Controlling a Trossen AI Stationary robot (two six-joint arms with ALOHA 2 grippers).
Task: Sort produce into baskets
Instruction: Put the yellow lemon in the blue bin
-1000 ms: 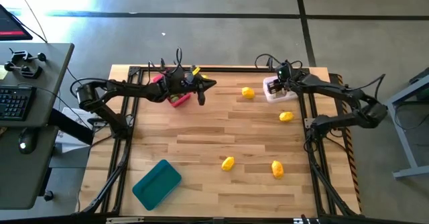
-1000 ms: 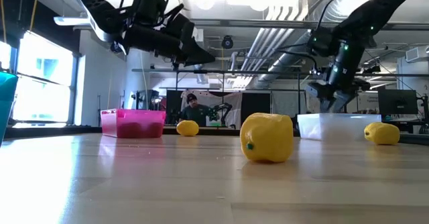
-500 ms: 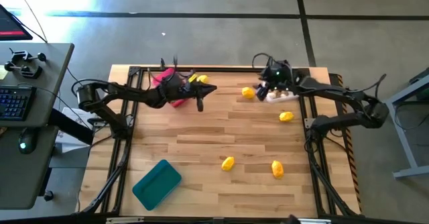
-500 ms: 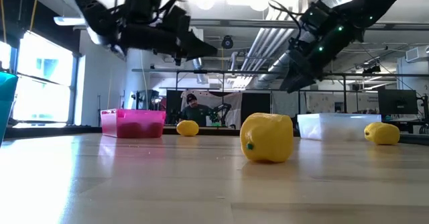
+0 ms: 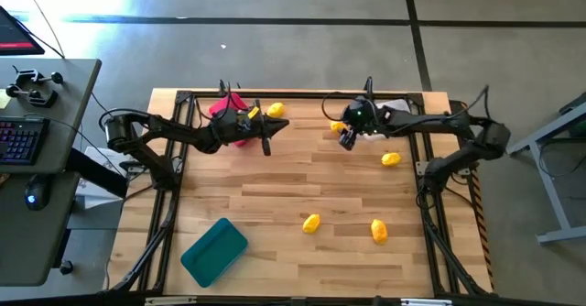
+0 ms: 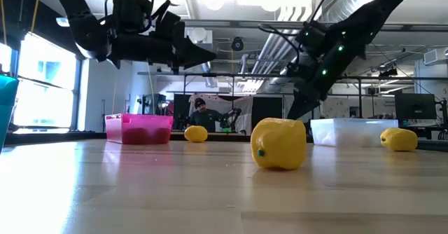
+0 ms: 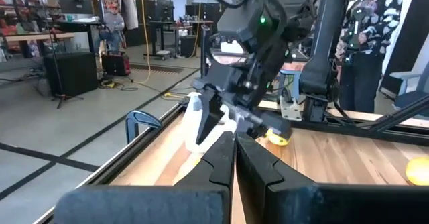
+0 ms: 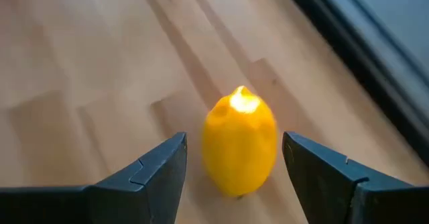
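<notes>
Lemons lie scattered across my desk [image 5: 275, 205], all bright yellow-orange, oval, with a small nub at one end. Nearest the front edge sits the teal basket [image 5: 213, 250], a shallow rectangular tray lying askew. Two lemons rest just beyond it towards the right: one [image 5: 311, 223] near the centre, another [image 5: 378, 230] beside it; in the low view the nearest lemon [image 6: 279, 143] shows a small green stem dot. Further back a lemon [image 5: 391, 158] lies by the right rail.

My right gripper [image 5: 346, 138] hangs over the far right part of the desk, fingers [image 8: 151, 170] spread wide with nothing between them. A lemon [image 8: 239, 140] lies on the wood just ahead of them, not touched. The whitish translucent basket [image 6: 344, 132] stands behind that arm near the far edge.

My left gripper [image 5: 266, 145] hovers above the far left part of the desk, fingers [image 7: 224, 163] pressed together and holding nothing. The pink basket [image 5: 225, 114] sits behind it at the far edge, partly covered by the arm; one lemon [image 5: 276, 110] lies just beside it.

A person [image 6: 200, 112] sits in the room beyond.
</notes>
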